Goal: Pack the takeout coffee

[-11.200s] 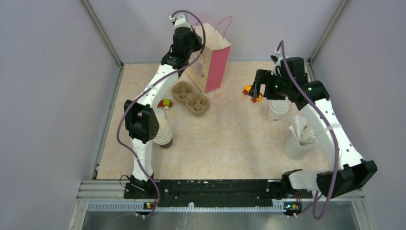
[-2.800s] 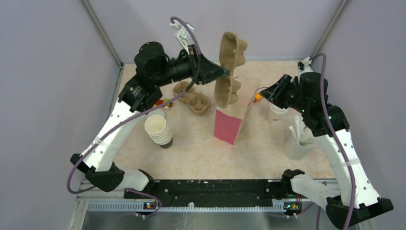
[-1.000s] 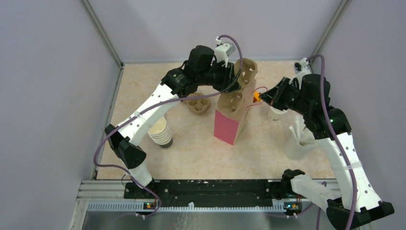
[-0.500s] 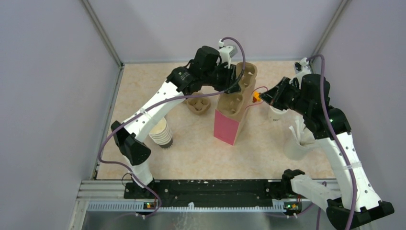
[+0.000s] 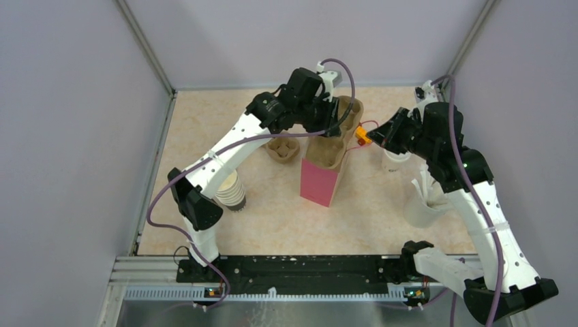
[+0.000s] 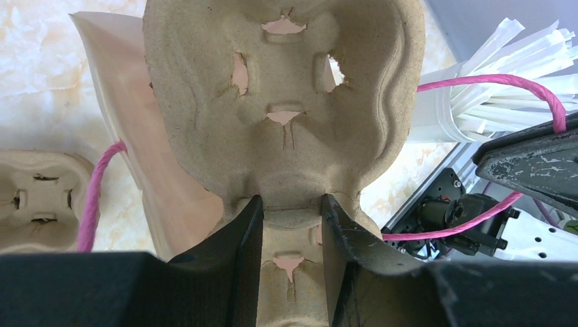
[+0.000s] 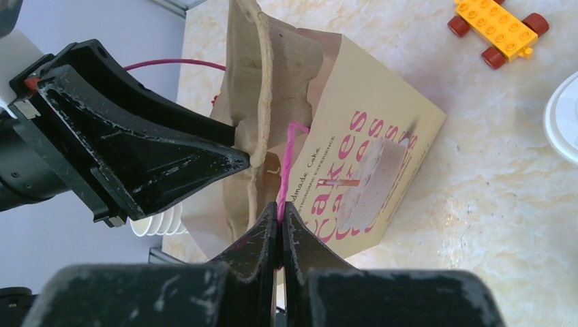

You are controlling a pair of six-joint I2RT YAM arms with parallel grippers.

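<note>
The takeout coffee [image 5: 394, 162] stands at the right, half hidden under my right arm; its white lid [image 7: 567, 117] shows at the right wrist view's edge. A brown pulp cup carrier [image 5: 335, 133] stands on end in the mouth of the pink paper bag [image 5: 319, 184]. My left gripper [image 6: 292, 201] is shut on the carrier's [image 6: 286, 82] narrow waist, just above the bag's rim. My right gripper [image 7: 279, 208] is shut on the bag's pink cord handle [image 7: 290, 163], pulling that side of the bag [image 7: 382, 157] outward.
A second pulp carrier [image 5: 281, 148] lies left of the bag. A stack of nested cream cups [image 5: 230, 191] stands by the left arm. A larger white cup with sticks [image 5: 426, 203] stands at the right. An orange toy car [image 7: 494, 27] lies right of the bag.
My left gripper has moved right and down, and the carrier has sunk deeper into the bag. The right gripper keeps hold of the handle, almost still.
</note>
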